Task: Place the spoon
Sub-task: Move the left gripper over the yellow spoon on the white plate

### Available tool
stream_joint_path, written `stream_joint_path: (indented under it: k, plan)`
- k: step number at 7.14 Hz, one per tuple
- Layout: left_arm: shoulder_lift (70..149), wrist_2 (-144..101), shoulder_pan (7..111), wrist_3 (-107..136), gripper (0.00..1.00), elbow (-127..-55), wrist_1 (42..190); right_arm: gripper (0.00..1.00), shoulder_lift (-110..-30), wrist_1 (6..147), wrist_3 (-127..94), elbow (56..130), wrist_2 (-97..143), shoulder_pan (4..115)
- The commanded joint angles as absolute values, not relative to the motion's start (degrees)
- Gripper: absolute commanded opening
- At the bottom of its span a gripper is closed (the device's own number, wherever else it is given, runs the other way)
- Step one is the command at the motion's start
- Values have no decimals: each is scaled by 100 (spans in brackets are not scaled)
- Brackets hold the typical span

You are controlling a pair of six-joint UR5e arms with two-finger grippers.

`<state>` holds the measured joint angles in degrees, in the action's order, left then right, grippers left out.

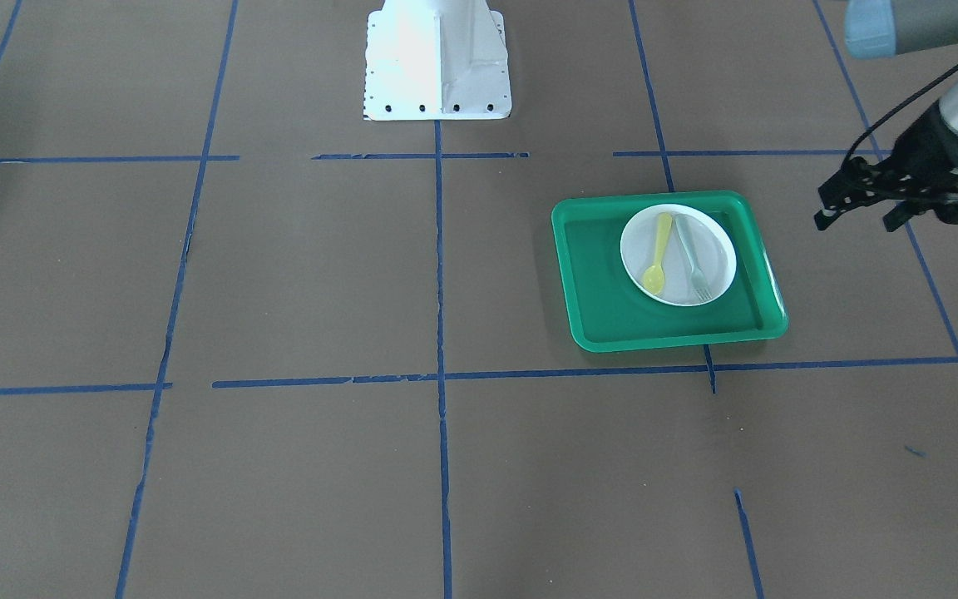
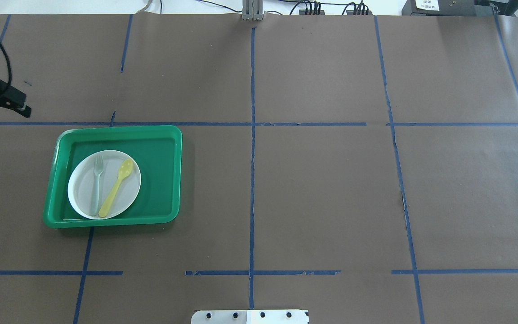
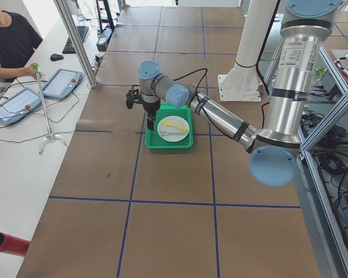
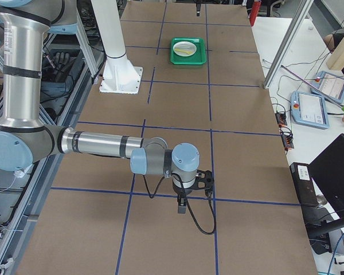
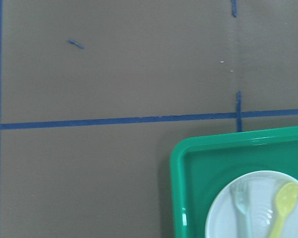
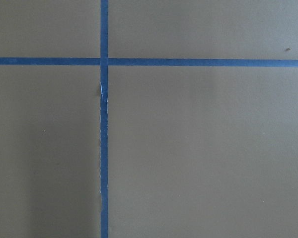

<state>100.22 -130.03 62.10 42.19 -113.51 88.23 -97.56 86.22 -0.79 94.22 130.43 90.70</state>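
Observation:
The light-yellow spoon [image 1: 659,252] lies on a white plate [image 1: 716,249] inside a green tray [image 1: 604,291], beside a pale grey-green fork [image 1: 691,258]. In the overhead view the spoon [image 2: 116,188] lies to the right of the fork [image 2: 96,186] on the plate [image 2: 79,191]. The left wrist view shows the spoon's bowl [image 5: 287,196] at its bottom right. My left gripper [image 1: 856,223] is open and empty, off the tray beyond its far outer corner [image 2: 3,112]. My right gripper [image 4: 182,206] hangs far from the tray, and it is open.
The white post stands at the middle of one table edge. Blue tape lines cross the brown table cover. An operator [image 3: 8,40] and tablets [image 3: 61,82] are at a side bench beyond the table.

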Motion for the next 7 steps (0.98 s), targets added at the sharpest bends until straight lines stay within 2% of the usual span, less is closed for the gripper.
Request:
stream_joint_path:
  k: [1,2,4,5,6,7]
  plan:
    - [10457,-12404,5216,5270,100,-11260,8833,100,-9756,8622,-70,9422,13043,9070]
    - [10468,-12271,4934,5343,100,-11085,8903,100,-9756,8622,-79,9422,13043,9070]
    - [10450,-12024,4554,5973,99,-10279,10240,100,-9756,8622,-70,9422,13043,9070]
    - [10424,-11971,4414,6229,84,-10118,10570,100,-9756,8622,-79,9422,13043,9070]
    - [10424,-11831,4247,6258,75,-10099,10591,100,-9756,8622,-79,9422,13043,9070]
    - [10415,-11787,4106,6258,74,-10081,10600,100,-9756,8622,-79,9422,13043,9070]
